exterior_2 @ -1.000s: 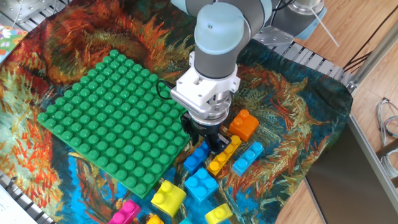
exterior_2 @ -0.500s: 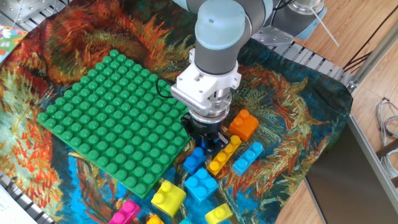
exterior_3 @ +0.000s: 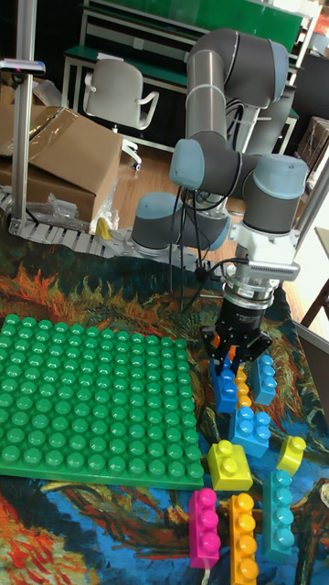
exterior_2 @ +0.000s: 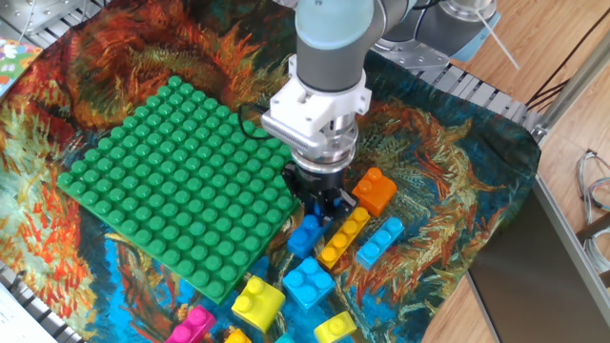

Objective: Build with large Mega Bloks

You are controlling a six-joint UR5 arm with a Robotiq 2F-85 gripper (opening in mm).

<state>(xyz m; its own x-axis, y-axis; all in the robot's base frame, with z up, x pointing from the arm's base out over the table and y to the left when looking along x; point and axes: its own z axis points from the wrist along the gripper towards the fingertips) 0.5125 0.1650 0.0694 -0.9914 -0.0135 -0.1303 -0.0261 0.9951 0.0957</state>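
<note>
My gripper (exterior_2: 321, 211) hangs just above a cluster of large Mega Bloks on the painted cloth, right of the green studded plate (exterior_2: 172, 181). Its dark fingers hold a blue brick between them, also in the tall view (exterior_3: 233, 355). The blue brick (exterior_2: 305, 234) (exterior_3: 225, 386) hangs from them, with a long yellow-orange brick (exterior_2: 343, 238) beside it. An orange square brick (exterior_2: 375, 191) and a long light blue brick (exterior_2: 379, 241) sit to the right.
Nearer the front lie a light blue square brick (exterior_2: 307, 282), a yellow square brick (exterior_2: 257, 300), a pink brick (exterior_2: 191, 327) and another yellow one (exterior_2: 335, 329). The tall view adds a long orange brick (exterior_3: 242, 537) and a teal brick (exterior_3: 279, 514). The table edge (exterior_2: 496, 286) runs at the right.
The gripper has risen a little and shifted slightly away from the bricks. The blue brick has come up with it; the other bricks lie about where they were.
</note>
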